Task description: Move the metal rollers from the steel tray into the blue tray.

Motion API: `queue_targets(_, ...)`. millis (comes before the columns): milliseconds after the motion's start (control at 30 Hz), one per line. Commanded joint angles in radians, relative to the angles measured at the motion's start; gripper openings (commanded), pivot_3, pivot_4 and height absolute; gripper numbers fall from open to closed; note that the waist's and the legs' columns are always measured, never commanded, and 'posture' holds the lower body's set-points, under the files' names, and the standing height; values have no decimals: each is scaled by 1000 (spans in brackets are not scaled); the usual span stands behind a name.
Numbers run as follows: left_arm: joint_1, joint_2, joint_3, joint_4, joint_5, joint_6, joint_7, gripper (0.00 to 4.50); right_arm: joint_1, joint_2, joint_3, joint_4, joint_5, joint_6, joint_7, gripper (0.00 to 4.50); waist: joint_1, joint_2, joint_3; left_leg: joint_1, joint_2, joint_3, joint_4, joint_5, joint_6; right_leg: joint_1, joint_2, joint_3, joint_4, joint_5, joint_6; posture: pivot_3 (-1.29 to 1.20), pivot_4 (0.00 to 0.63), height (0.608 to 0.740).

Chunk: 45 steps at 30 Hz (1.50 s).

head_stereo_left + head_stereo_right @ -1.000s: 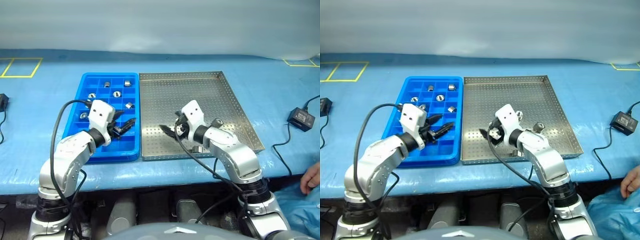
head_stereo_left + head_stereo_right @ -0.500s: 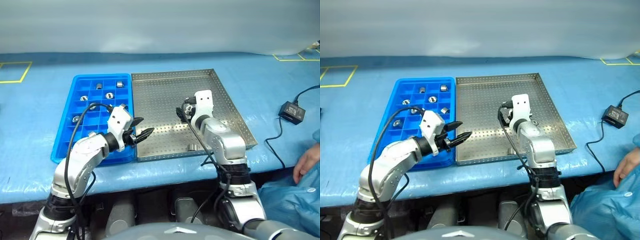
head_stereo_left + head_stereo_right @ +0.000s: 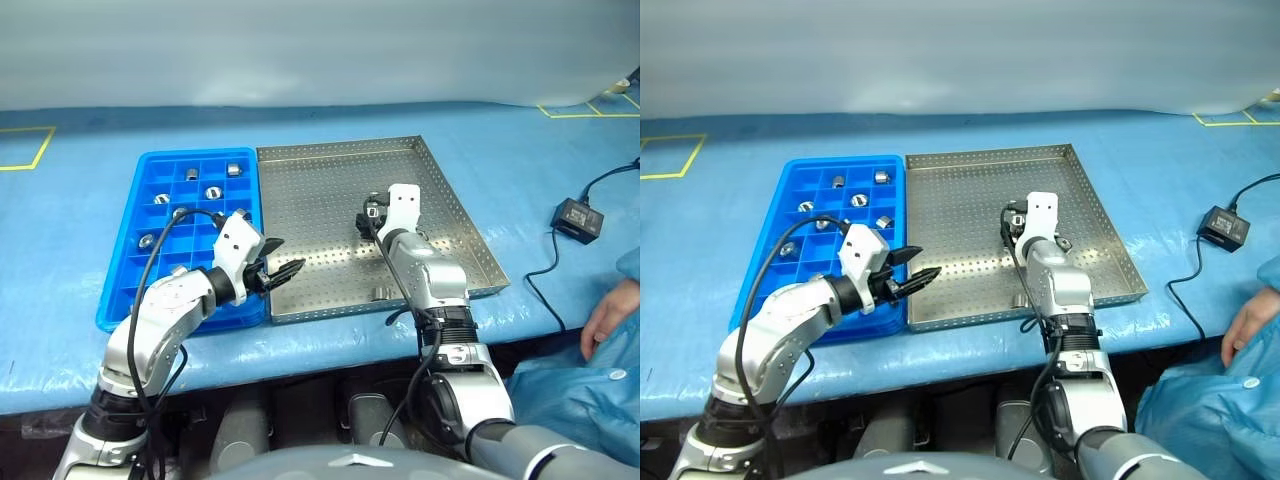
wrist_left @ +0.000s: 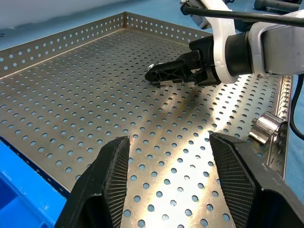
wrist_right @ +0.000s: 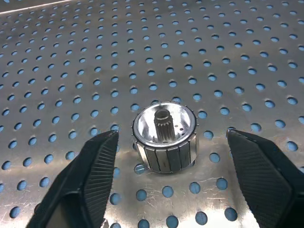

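— Where's the right gripper (image 5: 166, 190) now?

— Down over the steel tray (image 3: 330, 180), fingers spread, one roller (image 5: 164, 139) standing upright between them but touching neither pad.

— And the left gripper (image 3: 282, 272)?

— Parted and empty, at the near left corner of that tray. (Another roller (image 3: 381, 294) lies by the near rim.) Several more sit in the blue tray (image 3: 120, 280), left of the steel one.

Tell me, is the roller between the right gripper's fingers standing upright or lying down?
Upright: the roller stands on end, its toothed hub facing up.
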Motion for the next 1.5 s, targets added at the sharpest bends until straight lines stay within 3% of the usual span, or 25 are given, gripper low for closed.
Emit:
queue_targets(33, 4, 5, 13, -41, -7, -13, 7, 2947, -38, 0, -6, 19, -3, -32, -4, 2678, 0, 0, 0, 0, 0, 0, 0, 0, 0, 0, 0, 0, 0, 0, 0, -37, 150, 740)
queue_targets(67, 6, 5, 13, -41, -6, -14, 8, 2947, -41, 2, -11, 28, 11, -43, 15, 2678, 0, 0, 0, 0, 0, 0, 0, 0, 0, 0, 0, 0, 0, 0, 0, -36, 150, 740)
queue_targets(200, 10, 1, 16, -42, -6, -9, 22, 2947, -45, 20, -38, 34, 46, -60, 30, 1729, 1, 0, 0, 0, 0, 0, 0, 0, 0, 0, 0, 0, 0, 0, 0, -37, 150, 740)
queue_targets(233, 11, 0, 17, -42, -8, -7, 24, 2947, -45, 21, -38, 30, 44, -64, 25, 1675, 1, 0, 0, 0, 0, 0, 0, 0, 0, 0, 0, 0, 0, 0, 0, -36, 150, 740)
queue_targets(500, 16, 8, 42, -51, -20, 8, 36, 2947, 6, 12, -1, -128, 69, -14, 80, 1675, 2, 1, 1, 0, 1, 0, -1, 0, 0, 0, 0, 0, 0, 0, 0, -30, 150, 740)
queue_targets(700, 34, 34, 172, -80, -16, 67, 119, 2947, 140, -90, 155, -496, 213, 148, 352, 1675, 3, 2, 1, 0, 1, -1, -3, 0, 0, -1, 0, 0, 0, -1, -1, -9, 150, 740)
queue_targets(867, 94, 57, 267, -125, 13, 115, 202, 2947, 165, -155, 279, -627, 239, 184, 456, 1675, 6, 2, 1, 1, 2, -1, -3, 0, 0, -1, 0, 0, 0, -1, -1, 27, 150, 740)
queue_targets(1100, 206, 38, 353, -208, 3, 152, 263, 2947, 5, -85, 406, -406, 146, 69, 494, 1675, 36, 1, 1, 2, 3, 0, -3, 1, -2, -1, -1, -1, 0, -1, -1, 96, 150, 740)
queue_targets(1500, 310, -2, 373, -309, -2, 177, 320, 2947, -167, 96, 473, -23, 69, -161, 609, 1675, 102, 1, 1, 1, 2, -1, -6, 0, -3, -1, -1, -3, -2, -1, -5, 217, 150, 740)
